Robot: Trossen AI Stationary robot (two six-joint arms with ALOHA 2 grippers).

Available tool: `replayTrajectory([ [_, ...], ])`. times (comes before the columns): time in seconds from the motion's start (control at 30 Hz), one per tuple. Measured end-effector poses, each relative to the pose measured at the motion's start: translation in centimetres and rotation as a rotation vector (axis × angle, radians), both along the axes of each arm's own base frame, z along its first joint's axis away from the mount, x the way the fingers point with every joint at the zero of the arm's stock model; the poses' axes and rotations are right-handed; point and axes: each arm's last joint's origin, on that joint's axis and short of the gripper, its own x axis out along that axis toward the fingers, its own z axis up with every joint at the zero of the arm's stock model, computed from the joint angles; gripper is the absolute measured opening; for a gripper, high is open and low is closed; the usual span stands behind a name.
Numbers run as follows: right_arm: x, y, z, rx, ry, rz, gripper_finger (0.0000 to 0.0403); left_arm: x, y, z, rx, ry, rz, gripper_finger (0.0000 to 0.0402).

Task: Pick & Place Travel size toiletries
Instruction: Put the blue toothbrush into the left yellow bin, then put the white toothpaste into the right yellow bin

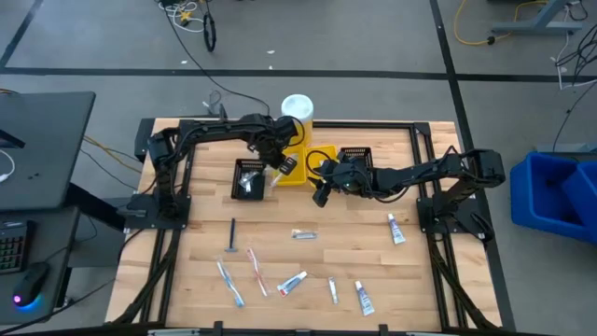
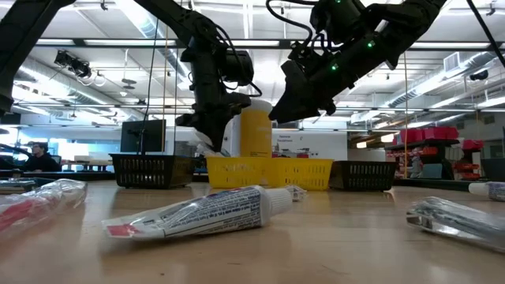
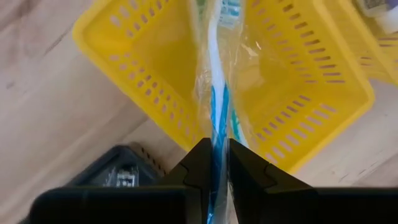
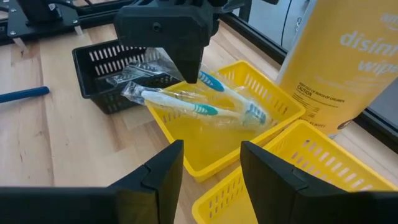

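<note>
Toothbrush pack (image 3: 217,112), blue-and-white brushes sealed in clear wrap, hangs from the left gripper (image 3: 216,163) over a yellow bin (image 3: 155,74); the fingers are pinched narrow on the pack's end, and its length droops into the bin's mouth.

Working left to right across the table (image 1: 187,261) in the high view: at about 9 o'clock from the centre sits a black bin (image 1: 250,178) with something pale in clear wrap already in it; just beside it, toward 12 o'clock, the left gripper (image 1: 283,166) holds the pack above the yellow bin (image 1: 297,177); behind that stands a tall white-and-yellow container (image 1: 297,108); at 3 o'clock of the yellow bins the right gripper (image 1: 322,191) hovers, fingers parted and holding nothing, with another black bin (image 1: 355,155) near it; toward 5 and 6 o'clock loose toiletries lie well apart, among them a dark razor (image 1: 232,234), a red toothbrush (image 1: 256,271), a blue toothbrush (image 1: 229,283) and several toothpaste tubes (image 1: 396,228).

Risks, as I judge them: the wrap is slack and slippery, so it could drape over the bin's rim and tip out when let go; the right gripper (image 4: 208,163) waits close to the same bin, so either arm moving carelessly might clip the other or nudge the light bins aside.
</note>
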Motion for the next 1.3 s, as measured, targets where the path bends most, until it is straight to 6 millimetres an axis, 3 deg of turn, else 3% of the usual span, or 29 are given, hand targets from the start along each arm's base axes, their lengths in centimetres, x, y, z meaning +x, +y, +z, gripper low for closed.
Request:
replayTrajectory([
  [0.63, -0.1, 0.1, -0.1, 0.013, 0.015, 0.019, 0.0162, 0.6, -0.5, 0.1, 0.019, -0.046, -0.165, 0.0056],
  [1.03, 0.0, 0.2, -0.2, 0.048, 0.016, 0.076, 0.0162, 0.6, -0.7, 0.1, 0.034, -0.025, -0.169, 0.0109],
  [1.3, -0.4, 0.4, -0.9, 0.085, 0.101, 0.119, 0.017, -1.7, -2.2, 3.2, 0.046, 0.04, -0.215, 0.0118],
])
